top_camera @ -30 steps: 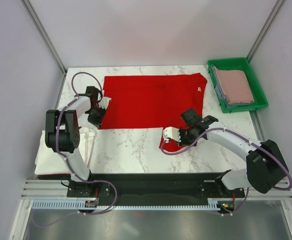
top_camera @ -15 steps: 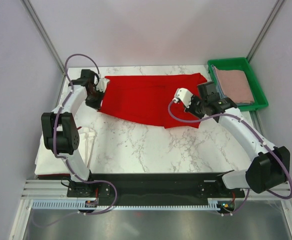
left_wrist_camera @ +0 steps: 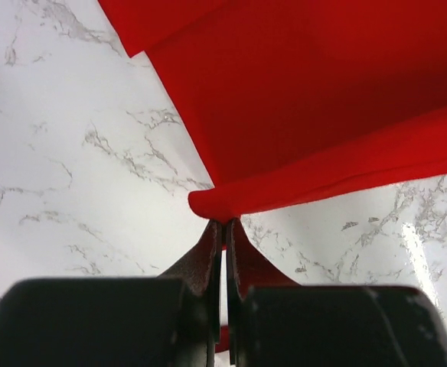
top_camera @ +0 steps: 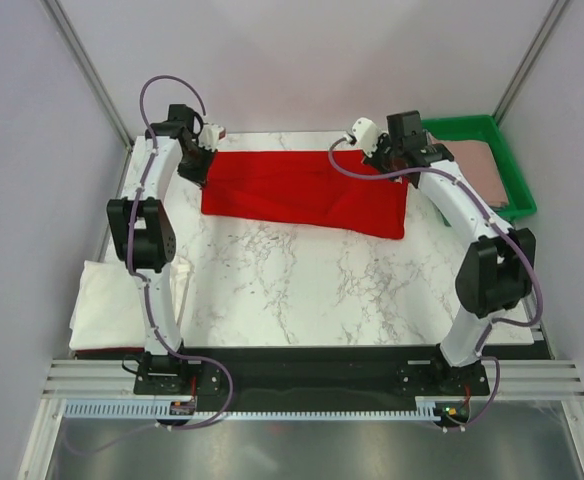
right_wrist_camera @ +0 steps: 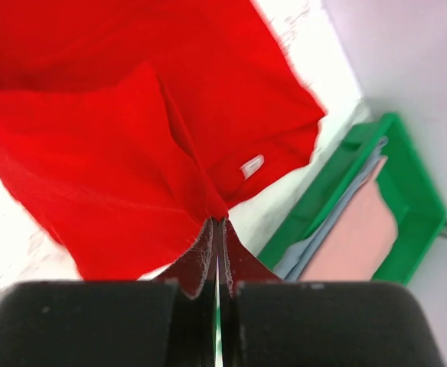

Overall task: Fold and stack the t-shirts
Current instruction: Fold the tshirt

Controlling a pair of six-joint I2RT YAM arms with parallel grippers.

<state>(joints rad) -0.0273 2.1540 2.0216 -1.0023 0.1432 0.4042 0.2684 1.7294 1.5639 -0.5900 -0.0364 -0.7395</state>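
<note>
Red shirt folded in half front-to-back, both grippers clamped on it at the far edge.

L to R: white shirt (top_camera: 112,310) lies flat at the table's (top_camera: 292,290) near-left corner, well apart from the action. The left gripper (left_wrist_camera: 224,223) is pinched shut on the red shirt's (top_camera: 302,190) left corner fold. A sec ago the shirt lay spread wide w/ both grippers low on its near edge. Both arms have since swung that edge up and over to the far side, so the shirt is now a narrow band across the far part of the table. The right gripper (right_wrist_camera: 217,222) is clenched on the right end, near the neck label. The pink shirt (top_camera: 487,175) sits in the green tray (top_camera: 472,122) at far right. Probably the first fold is nearly done; letting go and a crosswise fold likely come next.
</note>
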